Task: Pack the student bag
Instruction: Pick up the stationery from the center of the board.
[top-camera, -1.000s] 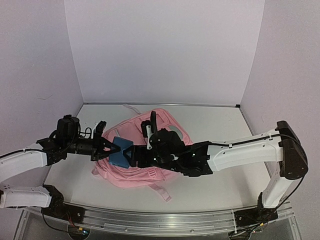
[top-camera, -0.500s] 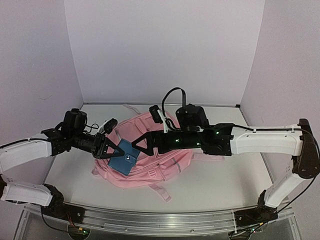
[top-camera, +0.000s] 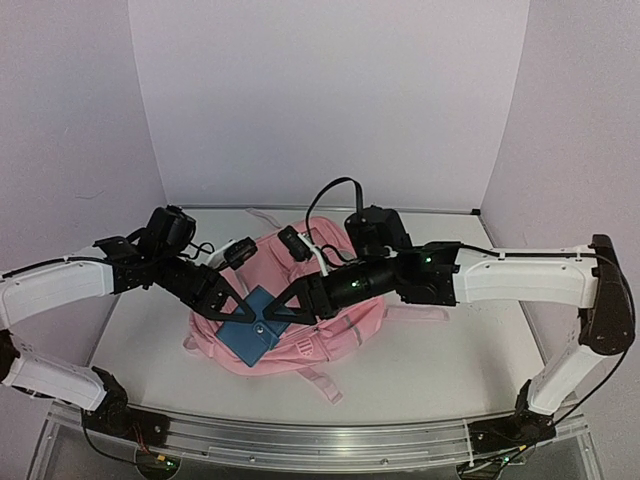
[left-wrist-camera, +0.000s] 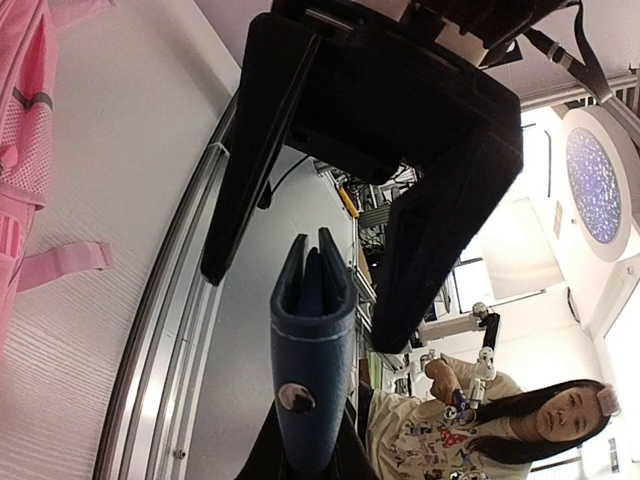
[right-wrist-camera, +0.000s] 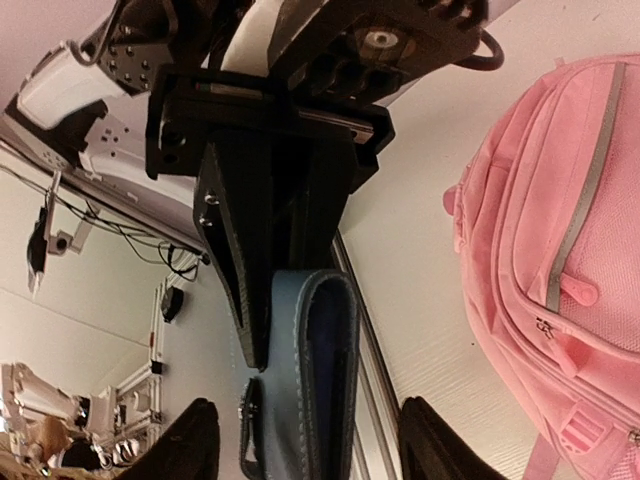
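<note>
Right now my left gripper (top-camera: 228, 304) is pinching a blue pouch (top-camera: 252, 328) at one end, with its two fingers pressed on the flat sides. The pouch has a small round snap (left-wrist-camera: 293, 397) on one side. My right gripper (top-camera: 281, 308) is at the other end of the pouch. Its fingers (left-wrist-camera: 250, 160) are spread wide, one on each side of the pouch, and there is a gap between them and it. My two grippers point at each other with the pouch in the middle.

Under them lies the student bag (top-camera: 350, 332). It is big, soft and pink, and it rests on the white table (top-camera: 450, 350). The pouch hangs over the side of the bag nearest my left arm, tipped with one corner down. I cannot tell if it touches the bag. The bag has a grey stripe (right-wrist-camera: 588, 165) and a pink zip pull (right-wrist-camera: 578, 292). One pink strap (top-camera: 322, 383) sticks out toward the near edge of the table.
</note>
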